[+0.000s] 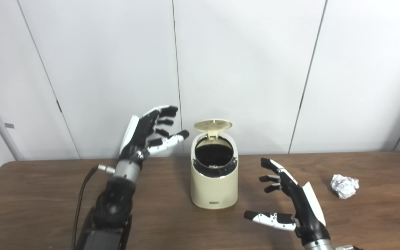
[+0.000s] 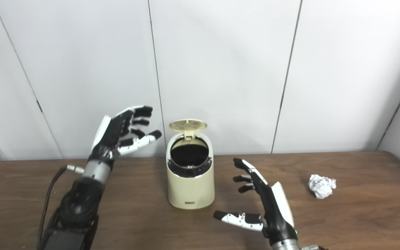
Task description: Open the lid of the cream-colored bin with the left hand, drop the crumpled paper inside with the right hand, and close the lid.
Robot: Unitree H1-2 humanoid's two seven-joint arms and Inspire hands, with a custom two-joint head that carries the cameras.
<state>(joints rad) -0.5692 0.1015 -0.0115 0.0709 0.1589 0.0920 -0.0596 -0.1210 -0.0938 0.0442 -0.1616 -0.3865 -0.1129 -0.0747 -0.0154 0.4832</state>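
Note:
The cream-colored bin [image 1: 214, 184] stands upright in the middle of the wooden table [image 1: 47, 194]. Its round lid [image 1: 213, 125] is flipped up at the back, and the dark inside shows. My left hand [image 1: 149, 133] is raised to the left of the bin, partly open with fingers curled, a short gap from the lid. To the bin's right and nearer me, my right hand [image 1: 290, 198] hovers low over the table, open and holding nothing. The crumpled white paper [image 1: 344, 185] lies on the table further right, apart from the right hand.
A white panelled wall [image 1: 241, 69] rises just behind the table's far edge. A black cable [image 1: 82, 194] runs along my left forearm.

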